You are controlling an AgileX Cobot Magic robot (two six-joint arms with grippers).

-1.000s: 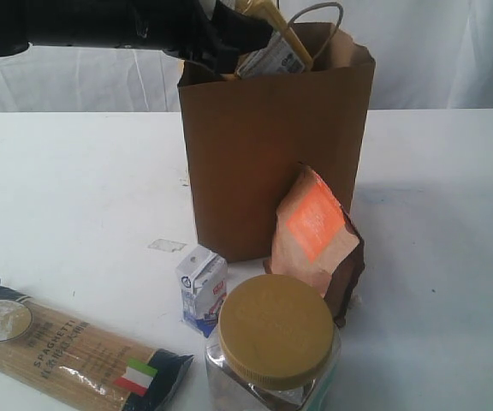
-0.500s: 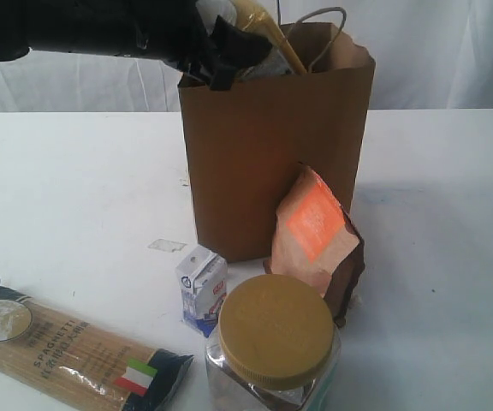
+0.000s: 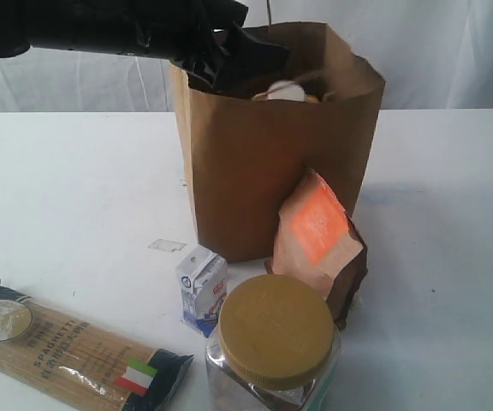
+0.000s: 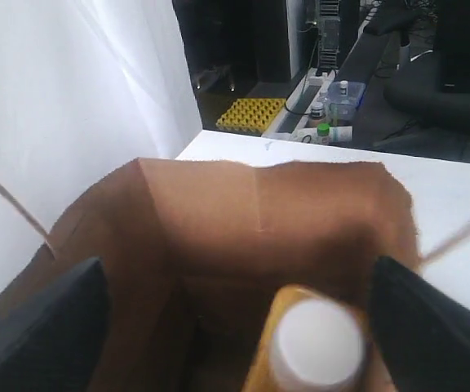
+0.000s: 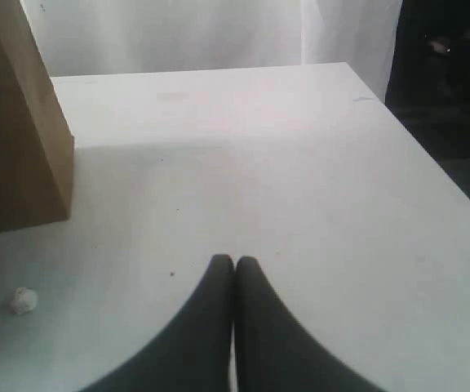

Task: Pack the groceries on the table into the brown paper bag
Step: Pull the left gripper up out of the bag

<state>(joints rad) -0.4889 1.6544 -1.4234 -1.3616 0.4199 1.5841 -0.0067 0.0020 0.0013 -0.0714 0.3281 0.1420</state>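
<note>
The brown paper bag stands upright mid-table. My left gripper hangs over its mouth, open, fingers wide apart. Below and between them the yellow-grain bottle stands free inside the bag, its white cap just showing at the rim. In front of the bag on the table are the brown-orange pouch, leaning on the bag, the white-blue carton, the jar with mustard lid and the spaghetti pack. My right gripper is shut and empty above bare table to the right of the bag.
A small white scrap lies on the table left of the bag. A white crumb lies near the bag's base. White curtains hang behind the table. The table's right edge runs close beside my right gripper.
My left gripper opened and let go of the bottle, which dropped from a tilt above the rim down into the bag. The bag's mouth spread wider.
</note>
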